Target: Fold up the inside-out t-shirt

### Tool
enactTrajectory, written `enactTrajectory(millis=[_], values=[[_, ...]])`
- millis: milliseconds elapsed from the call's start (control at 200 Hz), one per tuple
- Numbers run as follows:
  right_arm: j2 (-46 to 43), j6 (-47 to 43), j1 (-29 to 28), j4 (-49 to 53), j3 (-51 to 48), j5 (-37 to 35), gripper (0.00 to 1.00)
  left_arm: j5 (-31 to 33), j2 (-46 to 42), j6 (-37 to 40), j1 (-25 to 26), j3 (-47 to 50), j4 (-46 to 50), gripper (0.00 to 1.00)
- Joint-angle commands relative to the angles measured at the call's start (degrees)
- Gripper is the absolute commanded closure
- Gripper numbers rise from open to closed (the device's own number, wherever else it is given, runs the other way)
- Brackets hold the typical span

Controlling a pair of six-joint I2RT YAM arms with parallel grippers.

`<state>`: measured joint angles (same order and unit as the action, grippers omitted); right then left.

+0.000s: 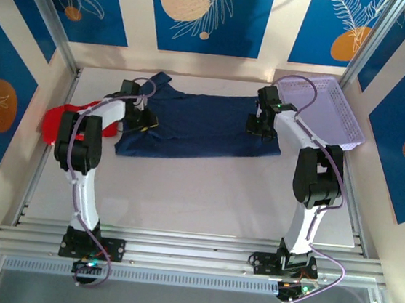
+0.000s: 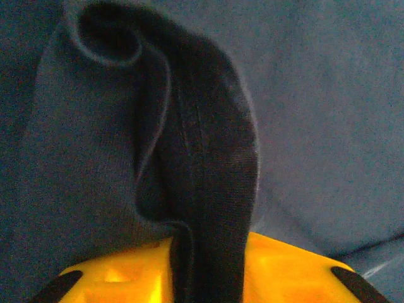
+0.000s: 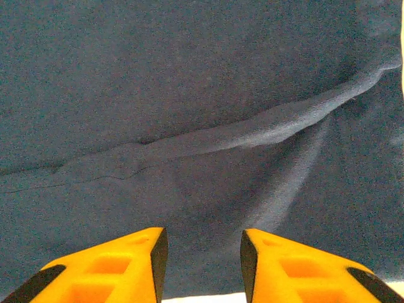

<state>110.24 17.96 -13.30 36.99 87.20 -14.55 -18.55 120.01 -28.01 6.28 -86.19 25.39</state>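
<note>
The inside-out t-shirt (image 1: 202, 126) is dark navy and lies spread across the back middle of the table. My left gripper (image 1: 144, 120) is at its left end. In the left wrist view a raised ridge of navy cloth (image 2: 208, 164) runs down between the yellow fingers (image 2: 113, 274), and my left gripper (image 2: 205, 249) is closing on it. My right gripper (image 1: 261, 124) is low over the shirt's right end. In the right wrist view my right gripper (image 3: 202, 243) stands open over flat cloth (image 3: 189, 95) crossed by a long crease, with nothing between its fingers (image 3: 284, 265).
A bright red garment (image 1: 56, 116) lies bunched at the table's left edge beside the left arm. A lavender mesh basket (image 1: 328, 107) stands at the back right, close behind the right arm. Bare white table (image 1: 205, 196) lies in front of the shirt.
</note>
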Motion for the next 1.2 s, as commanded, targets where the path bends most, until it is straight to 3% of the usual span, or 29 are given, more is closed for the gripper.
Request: enactTrajectory(millis=[0, 125, 240, 510, 640, 830, 1035, 1195], values=[[-2.0, 0.5, 0.5, 0.1, -1.2, 1.4, 0.62, -2.2, 2.7, 0.7, 0.5, -5.0, 1.8, 0.81], [-2.5, 0.5, 0.9, 0.1, -1.7, 1.6, 0.63, -1.9, 4.6, 1.2, 0.6, -9.5, 4.3, 0.9], [-2.7, 0.6, 1.4, -0.3, -2.4, 1.8, 0.63, -1.8, 5.0, 1.0, 0.7, -11.7, 5.1, 0.89], [-3.7, 1.0, 1.5, -1.6, -3.8, 4.6, 0.63, -0.8, 3.5, 1.1, 1.0, -12.0, 6.2, 0.63], [-7.8, -1.3, 0.0, -9.3, -8.1, 12.9, 0.6, 3.6, -1.6, 3.1, 0.9, -7.1, 6.7, 0.53], [-8.1, -0.3, -8.0, -24.2, -11.2, 25.3, 0.56, 8.6, -13.8, 3.1, -0.1, 6.5, 2.5, 0.45], [3.3, 6.5, -17.3, -36.7, -4.5, 28.6, 0.56, 9.0, -20.3, 1.1, -2.1, 19.0, -2.8, 0.43], [14.2, 9.5, -22.2, -36.7, 6.6, 26.7, 0.57, 7.5, -19.2, 0.3, -3.7, 24.1, -6.5, 0.43]])
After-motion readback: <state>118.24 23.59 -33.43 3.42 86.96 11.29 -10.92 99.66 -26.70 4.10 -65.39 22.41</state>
